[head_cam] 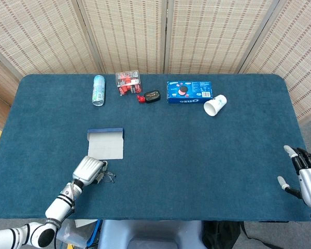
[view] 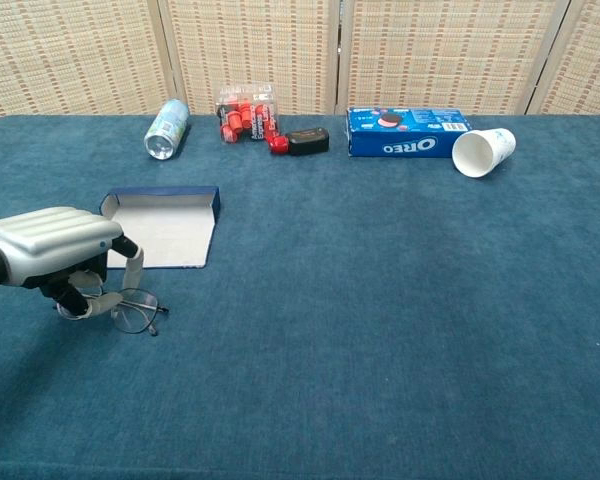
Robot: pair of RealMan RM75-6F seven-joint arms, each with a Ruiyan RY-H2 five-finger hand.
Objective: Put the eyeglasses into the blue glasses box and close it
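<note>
The blue glasses box (head_cam: pixel 105 130) (view: pixel 161 196) lies open on the blue cloth at the near left, its white inside facing up. Just in front of it, the eyeglasses (head_cam: pixel 108 176) (view: pixel 133 311) rest on the cloth. My left hand (head_cam: pixel 89 169) (view: pixel 48 244) sits over their left end, fingers curled down around the frame and gripping it; one lens sticks out to the right. At the table's near right corner, my right hand (head_cam: pixel 304 175) holds nothing, its fingers spread. The chest view does not show it.
Along the far edge lie a tipped can (head_cam: pixel 98 90) (view: pixel 167 128), a clear pack of red items (head_cam: pixel 128 82) (view: pixel 246 113), a small black device (head_cam: pixel 152 96) (view: pixel 308 141), an Oreo box (head_cam: pixel 189 91) (view: pixel 408 131) and a tipped white paper cup (head_cam: pixel 215 105) (view: pixel 483 152).
</note>
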